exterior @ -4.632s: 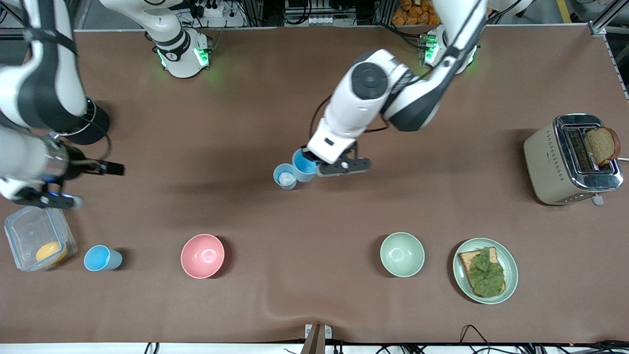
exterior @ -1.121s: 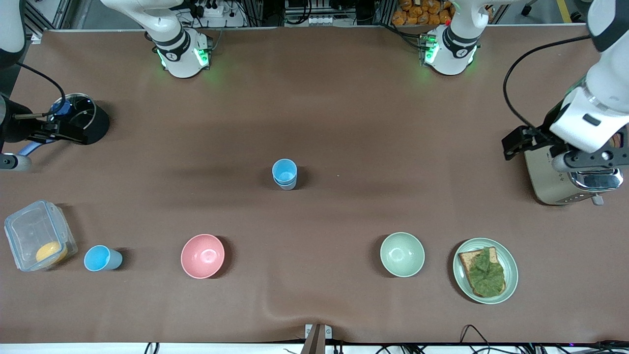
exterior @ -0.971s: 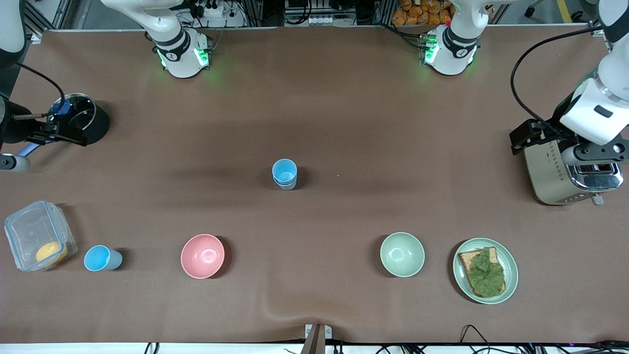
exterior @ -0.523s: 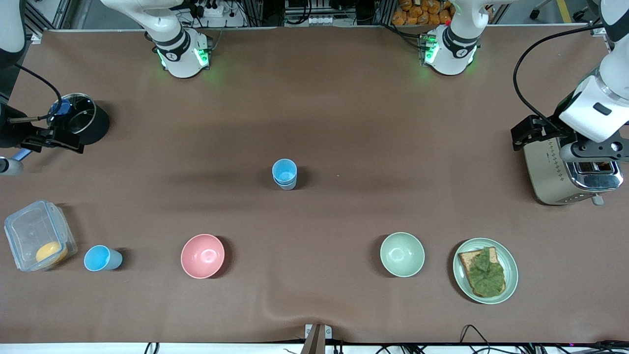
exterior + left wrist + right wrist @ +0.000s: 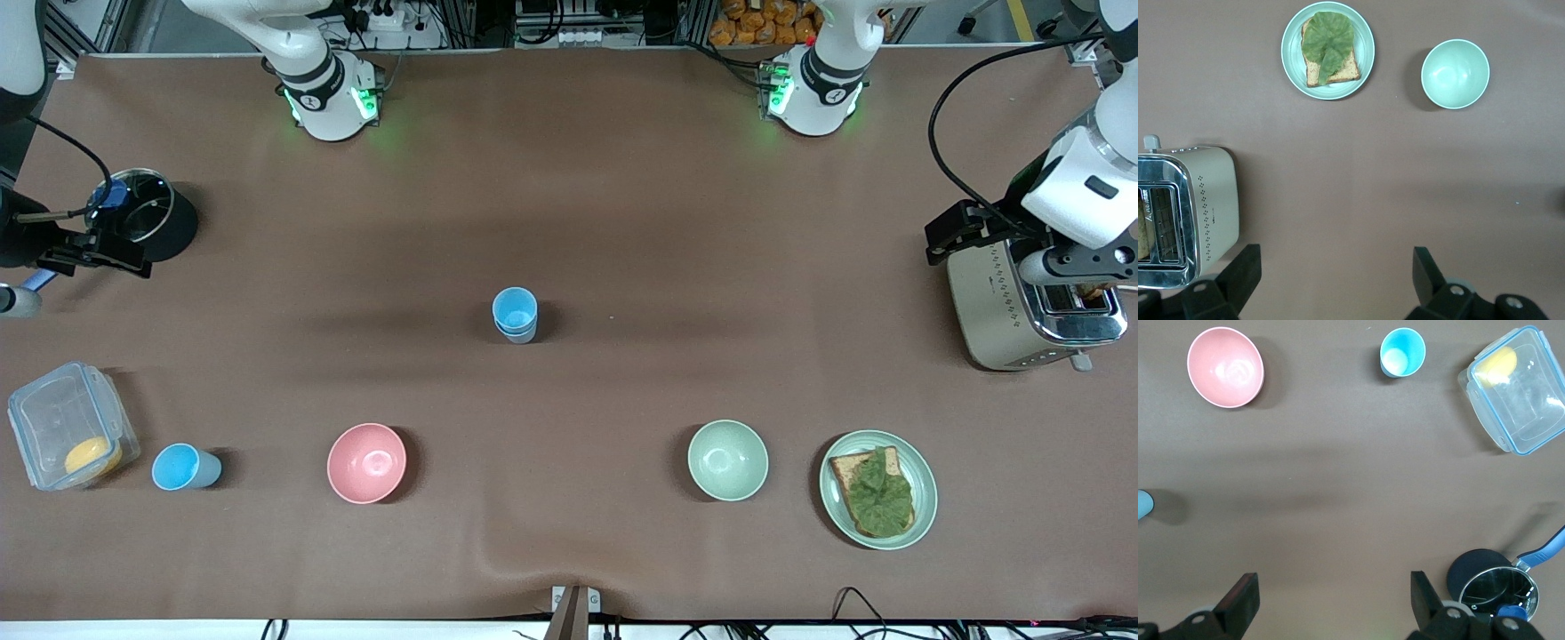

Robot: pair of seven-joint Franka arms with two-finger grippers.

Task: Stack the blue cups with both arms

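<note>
a: what's changed on the table (image 5: 622, 222) in the last few seconds?

b: a few seconds ago the left arm was down in the middle, holding the brighter blue cup right beside the pale one. now the stacked cups (image 5: 515, 315) stand alone there, the sky-blue one nested in the grey-blue one, and both arms have pulled away to the ends.

a: so the stacking is done?

b: for that pair, i'd judge yes. but a third blue cup (image 5: 184, 467) stands by itself at the right arm's end, between the clear container (image 5: 68, 434) and the pink bowl (image 5: 366, 462), nearer the front camera than the stack. it may be meant to go on too.

a: how does the stack look?

b: upright, the inner cup's rim sitting a little above the outer one's, only a thin grey-blue band showing. nothing touches it.

a: and the hands?

b: the left hand (image 5: 1338, 283) hangs over the toaster (image 5: 1022, 302), fingers spread wide, holding nothing. the right hand (image 5: 1331, 600) is up beside the dark pot (image 5: 147, 218), fingers wide apart too, and empty. in the last half second the left arm is the one that shifted a little.
</note>
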